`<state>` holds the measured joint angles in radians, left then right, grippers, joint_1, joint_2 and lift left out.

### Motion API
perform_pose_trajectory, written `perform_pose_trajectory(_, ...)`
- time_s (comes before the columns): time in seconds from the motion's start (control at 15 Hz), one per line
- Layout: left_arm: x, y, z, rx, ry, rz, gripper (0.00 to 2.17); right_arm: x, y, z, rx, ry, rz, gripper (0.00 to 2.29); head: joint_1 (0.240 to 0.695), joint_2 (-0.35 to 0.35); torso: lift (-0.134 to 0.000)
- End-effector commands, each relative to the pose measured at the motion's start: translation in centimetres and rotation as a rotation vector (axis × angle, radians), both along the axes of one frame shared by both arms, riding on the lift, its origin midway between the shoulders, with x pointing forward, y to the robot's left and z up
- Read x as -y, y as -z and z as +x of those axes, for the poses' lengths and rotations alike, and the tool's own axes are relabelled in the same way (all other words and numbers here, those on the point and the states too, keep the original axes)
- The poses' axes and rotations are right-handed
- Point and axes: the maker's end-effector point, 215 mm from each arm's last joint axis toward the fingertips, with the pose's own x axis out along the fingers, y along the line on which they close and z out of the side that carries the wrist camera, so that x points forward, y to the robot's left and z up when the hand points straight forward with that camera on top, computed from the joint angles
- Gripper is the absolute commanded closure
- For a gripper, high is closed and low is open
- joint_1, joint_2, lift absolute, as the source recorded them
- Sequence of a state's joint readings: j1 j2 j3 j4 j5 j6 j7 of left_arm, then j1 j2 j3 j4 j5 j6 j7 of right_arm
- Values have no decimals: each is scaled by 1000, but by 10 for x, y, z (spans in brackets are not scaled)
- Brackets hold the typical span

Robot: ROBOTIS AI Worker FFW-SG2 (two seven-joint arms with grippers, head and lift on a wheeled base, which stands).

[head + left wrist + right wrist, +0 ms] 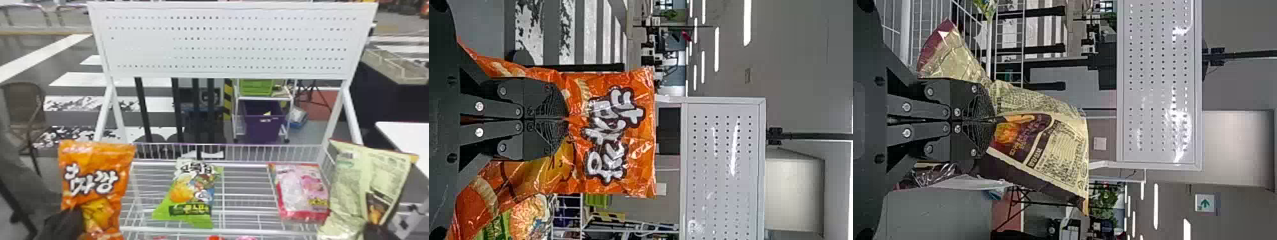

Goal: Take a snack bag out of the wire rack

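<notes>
My left gripper [79, 217] is at the head view's lower left, against the lower part of an orange snack bag [95, 172] held upright beside the wire rack [242, 194]. In the left wrist view the left gripper [565, 119] is shut on that orange bag [641, 150]. At the lower right, my right gripper [376, 228] holds a pale green bag [348, 178] beside the rack's right side. The right wrist view has the right gripper [993, 120] shut on this bag [1065, 150], which is creased where the fingers pinch it.
A green snack bag [194, 194] and a pink-red bag [301, 191] lie on the rack's upper shelf, with bare wires between them. Red packages lie below the shelf's front edge. A white pegboard [233, 41] stands above the rack; a white table [405, 134] is at right.
</notes>
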<state>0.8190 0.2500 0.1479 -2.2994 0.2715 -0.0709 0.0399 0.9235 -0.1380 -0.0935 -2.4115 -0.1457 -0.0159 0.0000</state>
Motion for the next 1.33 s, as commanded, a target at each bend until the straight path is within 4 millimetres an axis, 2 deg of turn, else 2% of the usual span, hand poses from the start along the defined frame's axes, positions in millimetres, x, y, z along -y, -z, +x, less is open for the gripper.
perform_pose_trajectory(0.0, 0, 0, 0, 0, 0, 0, 1959, 0, 1, 0, -2, -1, 0, 2250, 499, 0, 0)
perform_pose_trajectory(1.27, 0, -1, 0, 2, -2, 1, 1959, -2, 4, 0, -6, -8, -6, 2250, 499, 0, 0)
